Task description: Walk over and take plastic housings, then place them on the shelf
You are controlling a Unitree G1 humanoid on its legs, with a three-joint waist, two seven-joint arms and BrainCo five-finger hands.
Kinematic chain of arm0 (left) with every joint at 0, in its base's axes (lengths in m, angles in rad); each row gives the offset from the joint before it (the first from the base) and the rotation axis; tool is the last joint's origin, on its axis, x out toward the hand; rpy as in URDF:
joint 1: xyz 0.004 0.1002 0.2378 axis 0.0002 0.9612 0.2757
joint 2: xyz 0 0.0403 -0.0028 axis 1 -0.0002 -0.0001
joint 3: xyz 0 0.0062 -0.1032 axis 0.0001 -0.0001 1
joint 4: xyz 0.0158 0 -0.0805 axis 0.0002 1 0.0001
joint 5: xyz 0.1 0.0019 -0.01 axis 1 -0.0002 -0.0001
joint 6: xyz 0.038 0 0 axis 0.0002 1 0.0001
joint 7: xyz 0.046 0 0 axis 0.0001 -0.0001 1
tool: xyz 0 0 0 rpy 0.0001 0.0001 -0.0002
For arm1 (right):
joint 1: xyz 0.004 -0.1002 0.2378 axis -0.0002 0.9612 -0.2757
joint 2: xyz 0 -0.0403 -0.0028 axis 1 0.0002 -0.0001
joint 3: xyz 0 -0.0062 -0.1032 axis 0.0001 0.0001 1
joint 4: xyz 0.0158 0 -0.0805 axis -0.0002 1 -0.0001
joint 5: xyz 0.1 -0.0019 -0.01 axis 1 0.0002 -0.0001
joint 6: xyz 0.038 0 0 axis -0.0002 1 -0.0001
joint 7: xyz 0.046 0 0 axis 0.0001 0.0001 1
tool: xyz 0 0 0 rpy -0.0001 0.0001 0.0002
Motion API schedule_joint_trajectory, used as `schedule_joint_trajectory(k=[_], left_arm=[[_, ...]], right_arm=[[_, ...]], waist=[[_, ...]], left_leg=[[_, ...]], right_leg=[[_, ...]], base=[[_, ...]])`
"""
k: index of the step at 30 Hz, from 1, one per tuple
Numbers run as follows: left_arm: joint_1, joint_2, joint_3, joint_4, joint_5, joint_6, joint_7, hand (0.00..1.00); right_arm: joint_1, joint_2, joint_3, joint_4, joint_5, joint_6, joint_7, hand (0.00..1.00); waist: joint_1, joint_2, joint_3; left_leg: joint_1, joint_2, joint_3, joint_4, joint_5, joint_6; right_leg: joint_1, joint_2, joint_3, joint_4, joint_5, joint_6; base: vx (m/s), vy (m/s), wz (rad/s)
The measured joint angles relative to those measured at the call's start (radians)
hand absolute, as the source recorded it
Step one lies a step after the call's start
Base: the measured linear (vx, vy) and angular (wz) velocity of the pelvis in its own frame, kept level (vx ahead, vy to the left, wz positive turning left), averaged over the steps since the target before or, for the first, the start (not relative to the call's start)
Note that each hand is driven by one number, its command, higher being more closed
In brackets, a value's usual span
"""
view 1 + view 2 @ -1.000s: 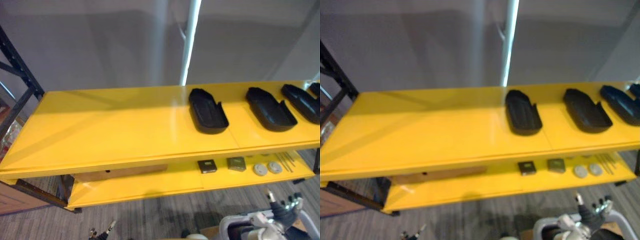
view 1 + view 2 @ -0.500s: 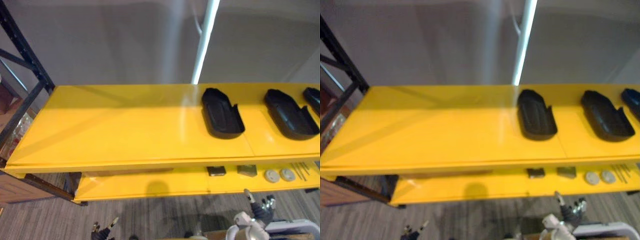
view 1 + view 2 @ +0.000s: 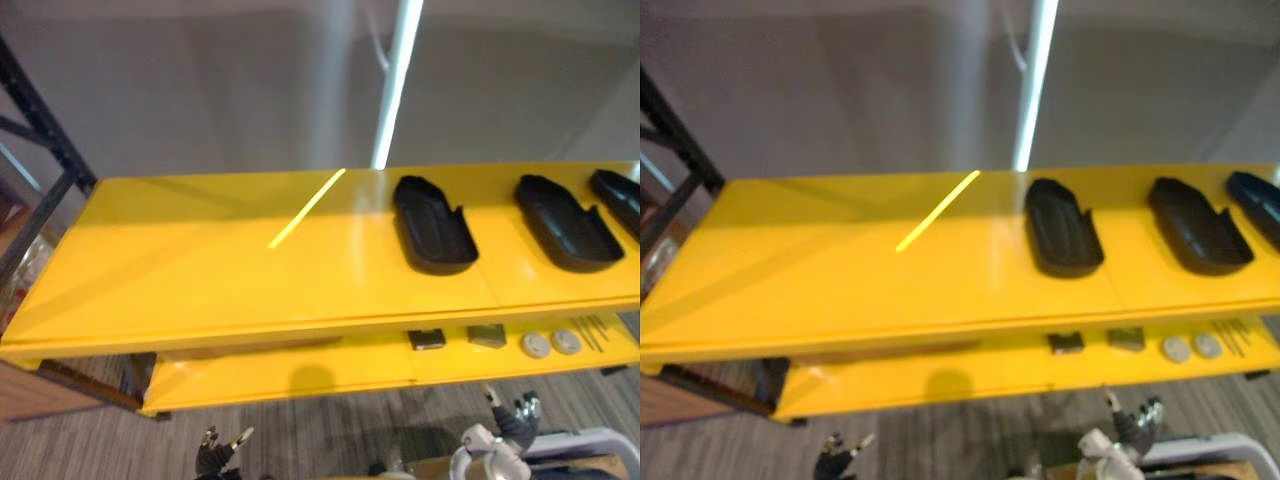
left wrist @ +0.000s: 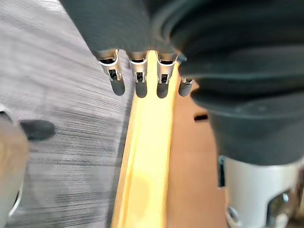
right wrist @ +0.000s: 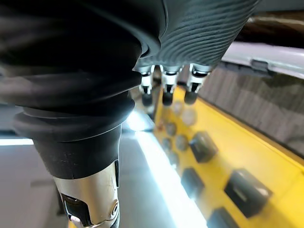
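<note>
L robot hand (image 3: pixel 213 458), R robot hand (image 3: pixel 508 428): fingers straight | housings (image 3: pixel 432 225) on shelf (image 3: pixel 200 270), well apart

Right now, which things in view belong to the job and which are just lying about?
Job: black plastic housings; yellow top shelf.
Lying about: dark blocks, grey discs, thin rods, all on the lower shelf.

Top shelf (image 3: pixel 200 280) lies bare leftward; black housings (image 3: pixel 432 225) occupy its right.

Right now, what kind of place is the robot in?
Probably a workshop or storeroom: yellow shelves on a black frame, black housings on top, small parts below.
</note>
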Motion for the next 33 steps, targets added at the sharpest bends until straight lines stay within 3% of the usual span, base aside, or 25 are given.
schedule_joint_trajectory(k=[2, 4, 7, 11, 15, 17, 19, 21, 22, 24, 25, 30, 33], left_arm=[[-0.013, 0.02, -0.002, 0.037, 0.02, -0.002, -0.006, 0.0], [-0.035, 0.032, -0.019, 0.077, 0.037, 0.0, -0.019, 0.0], [-0.074, 0.039, -0.066, 0.083, 0.037, 0.001, -0.023, 0.0], [-0.136, 0.034, -0.164, 0.081, 0.038, 0.021, -0.024, 0.0], [-0.199, 0.027, -0.255, 0.069, 0.069, 0.032, -0.024, 0.0], [-0.212, 0.022, -0.299, 0.061, 0.068, 0.042, -0.022, 0.0], [-0.209, 0.013, -0.304, 0.058, 0.067, 0.044, -0.018, 0.0], [-0.177, 0.005, -0.329, 0.025, 0.054, 0.053, -0.009, 0.0], [-0.168, 0.003, -0.329, 0.019, 0.043, 0.054, -0.003, 0.0], [-0.133, -0.01, -0.317, -0.002, 0.008, 0.061, 0.019, 0.0], [-0.126, -0.009, -0.313, -0.011, -0.015, 0.061, 0.023, 0.0], [-0.113, 0.027, -0.242, -0.004, -0.02, 0.061, 0.029, 0.0], [-0.109, 0.039, -0.198, 0.017, -0.047, 0.055, 0.055, 0.0]], right_arm=[[0.015, -0.021, 0.001, -0.042, -0.016, 0.001, 0.008, 0.0], [0.024, -0.051, 0.006, -0.082, -0.024, 0.001, 0.022, 0.0], [0.05, -0.075, 0.003, -0.117, -0.033, -0.001, 0.027, 0.0], [0.088, -0.076, 0.003, -0.135, -0.033, -0.005, 0.044, 0.0], [0.106, -0.076, 0.003, -0.202, -0.035, -0.044, 0.038, 0.0], [0.106, -0.077, 0.004, -0.242, -0.035, -0.054, 0.039, 0.0], [0.1, -0.08, 0.007, -0.268, -0.034, -0.06, 0.045, 0.0], [0.067, -0.118, 0.029, -0.296, -0.034, -0.063, 0.074, 0.0], [0.054, -0.129, 0.038, -0.298, -0.034, -0.063, 0.084, 0.0], [0.011, -0.163, 0.047, -0.299, -0.034, -0.062, 0.117, 0.0], [-0.011, -0.171, 0.045, -0.298, -0.034, -0.062, 0.129, 0.0], [-0.063, -0.182, 0.092, -0.313, -0.034, -0.059, 0.126, 0.0], [-0.134, -0.216, 0.136, -0.315, -0.034, -0.059, 0.121, 0.0]], waist=[[-0.014, -0.001, 0.001], [-0.053, -0.004, 0.004], [-0.083, -0.011, 0.01], [-0.123, -0.01, 0.014], [-0.163, 0.003, 0.02], [-0.168, 0.01, 0.025], [-0.161, 0.015, 0.032], [-0.145, 0.031, 0.041], [-0.141, 0.028, 0.046], [-0.118, 0.054, 0.051], [-0.114, 0.06, 0.057], [-0.081, 0.008, 0.083], [-0.055, 0.026, 0.095]], left_leg=[[-0.003, 0.025, 0.041, 0.098, -0.069, -0.005], [-0.025, 0.051, 0.05, 0.19, -0.13, -0.008], [-0.056, 0.08, 0.075, 0.279, -0.184, -0.002], [-0.06, 0.094, 0.093, 0.327, -0.219, 0.001], [-0.084, 0.097, 0.098, 0.356, -0.231, 0.005], [-0.089, 0.089, 0.083, 0.368, -0.235, 0.003], [-0.098, 0.077, 0.0, 0.396, -0.239, 0.011], [-0.13, 0.046, -0.215, 0.461, -0.275, 0.038], [-0.132, 0.038, -0.254, 0.473, -0.287, 0.039], [-0.147, 0.021, -0.363, 0.486, -0.351, 0.044], [-0.152, 0.018, -0.376, 0.478, -0.397, 0.044], [-0.212, -0.039, -0.393, 0.504, -0.381, 0.068], [-0.231, -0.048, -0.435, 0.501, -0.373, 0.067]], right_leg=[[0.001, 0.014, 0.049, 0.005, 0.001, 0.0], [-0.002, 0.025, 0.078, 0.005, 0.003, 0.004], [-0.019, 0.033, 0.103, 0.002, 0.012, 0.014], [-0.024, 0.036, 0.107, 0.007, 0.016, 0.02], [-0.058, 0.036, 0.109, 0.02, 0.029, 0.026], [-0.084, 0.049, 0.139, 0.037, 0.03, 0.027], [-0.103, 0.061, 0.178, 0.049, 0.03, 0.029], [-0.14, 0.089, 0.242, 0.052, 0.027, 0.019], [-0.15, 0.092, 0.248, 0.052, 0.032, 0.013], [-0.187, 0.107, 0.262, 0.044, 0.051, -0.009], [-0.206, 0.111, 0.261, 0.046, 0.075, -0.007], [-0.241, 0.044, 0.239, 0.044, 0.111, -0.041], [-0.238, 0.027, 0.195, 0.034, 0.121, -0.03]], base=[[0.04, 0.018, -0.84], [0.02, 0.013, -0.46], [0.0, 0.034, -0.37], [0.0, 0.047, -0.2], [-0.02, 0.027, -0.18], [-0.04, 0.014, -0.42], [-0.05, 0.007, -0.67], [-0.09, 0.058, -1.05], [-0.08, 0.084, -1.12], [-0.15, 0.129, -1.04], [-0.22, 0.195, -0.76], [-0.12, 0.082, 0.11], [0.04, -0.005, 0.36]])
